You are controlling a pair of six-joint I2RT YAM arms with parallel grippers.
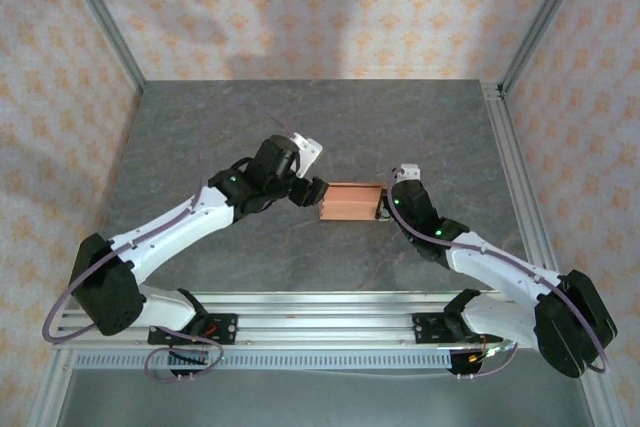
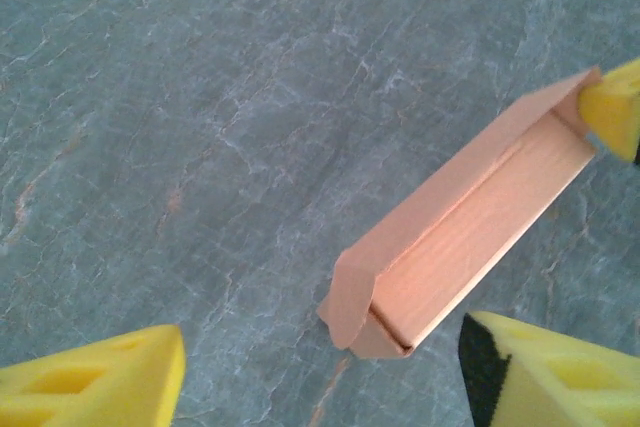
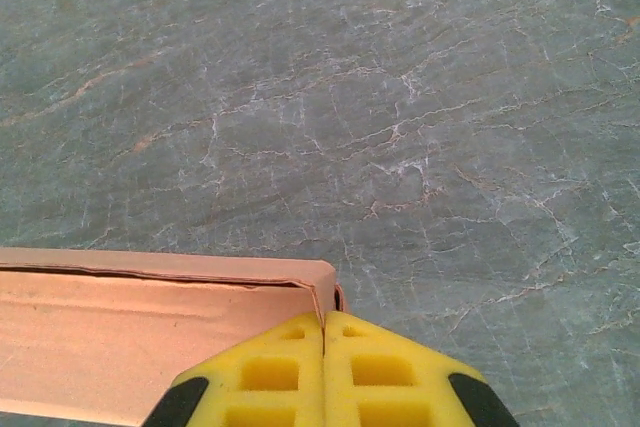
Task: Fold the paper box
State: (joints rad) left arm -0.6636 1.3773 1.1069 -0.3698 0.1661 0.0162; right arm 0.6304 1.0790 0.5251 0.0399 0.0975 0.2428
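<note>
Left fingers spread wide, gripping nothing, just short of the paper box. Box is salmon-pink card, a long open trough with a rounded flap at its left end, held up above the middle of the table. Right fingers pressed together at its right end wall. Card pinched between them.
</note>
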